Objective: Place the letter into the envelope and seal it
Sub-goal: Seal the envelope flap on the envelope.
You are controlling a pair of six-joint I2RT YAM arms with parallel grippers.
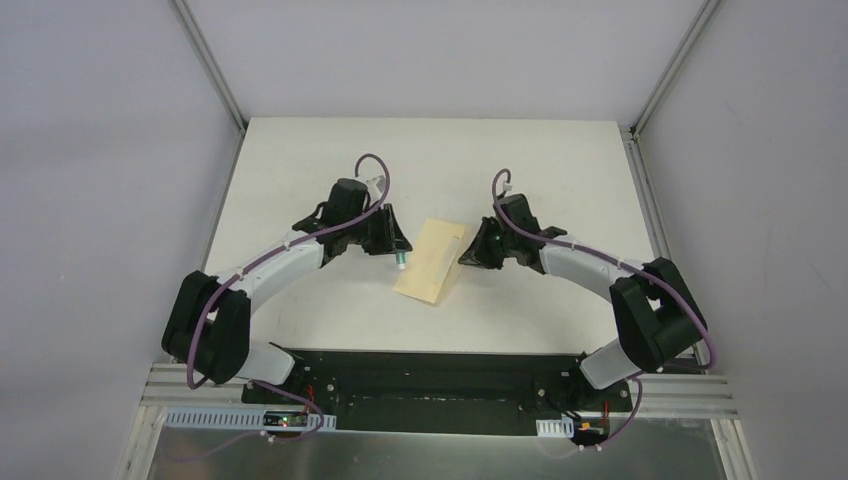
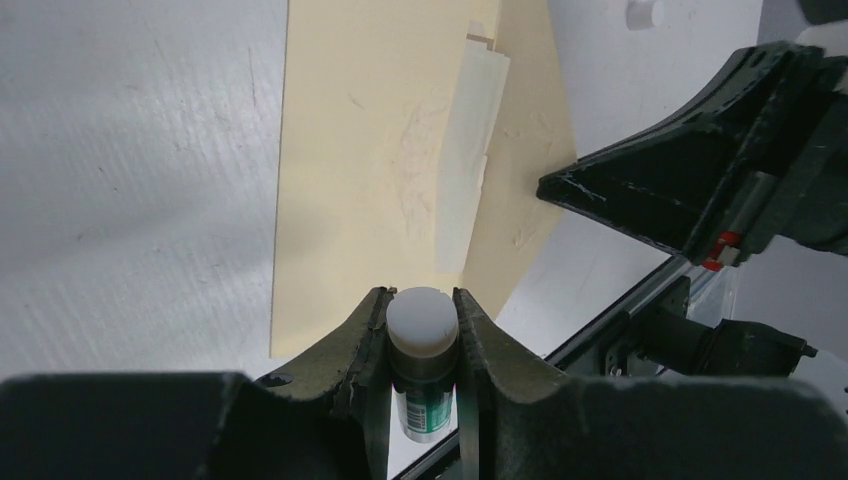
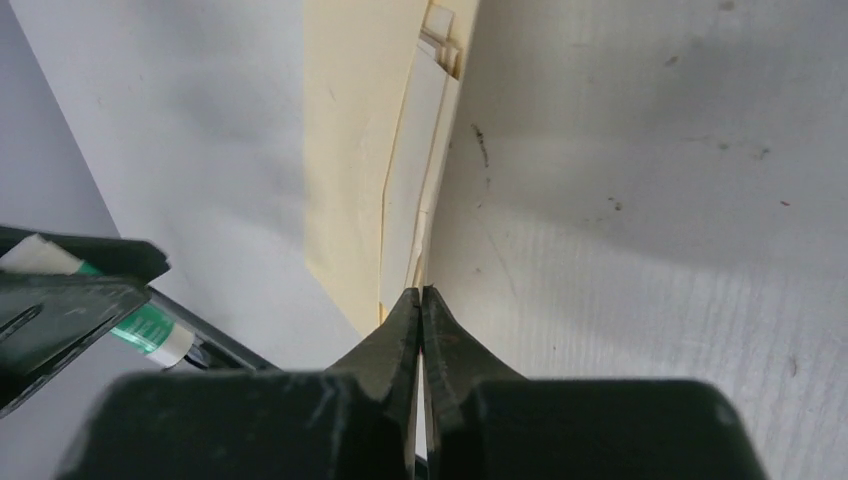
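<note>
Two grippers flanking flat yellow-tan manila envelope (image 1: 432,262) mid white table (image 1: 300,170), long axis running away from bases: left gripper (image 2: 421,298) clamped on white-green glue tube (image 2: 421,330) just beside left edge, right gripper (image 3: 421,295) nearer, jaws pressed together at right long edge by paler cream strip (image 2: 468,160).

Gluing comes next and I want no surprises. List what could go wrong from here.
1. The right pincer is shut at the very edge of the paler strip on the envelope; any bite there is thin and may slip or crease the paper.
2. The glue stick in the left pincer could drag the envelope across the table.
3. Both pincers work close together and might collide.
</note>
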